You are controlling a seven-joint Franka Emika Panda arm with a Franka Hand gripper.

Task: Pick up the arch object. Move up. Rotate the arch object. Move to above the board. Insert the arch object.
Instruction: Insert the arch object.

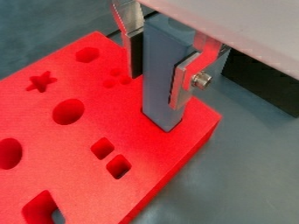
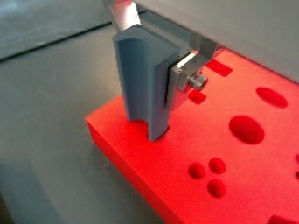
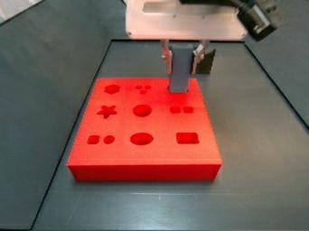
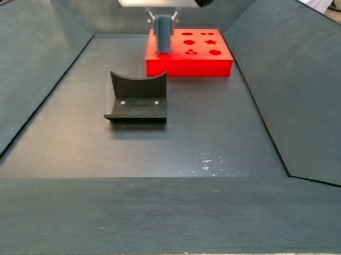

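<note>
Nearest us in both wrist views, the arch [image 1: 162,83] stands upright, clamped between the gripper [image 2: 158,70] fingers [image 1: 190,74], its lower end at the board [image 3: 145,153] near one corner, by the table's far edge. We judge insertion is underway: we should keep the arch vertical, align it with its cut-out, hidden beneath, and press gently. No writing is readable.

1 arch [image 1: 160,83], 1 board [image 3: 145,149], 1 fixture [image 4: 136,98], 1 pincer [image 1: 163,63]
</note>
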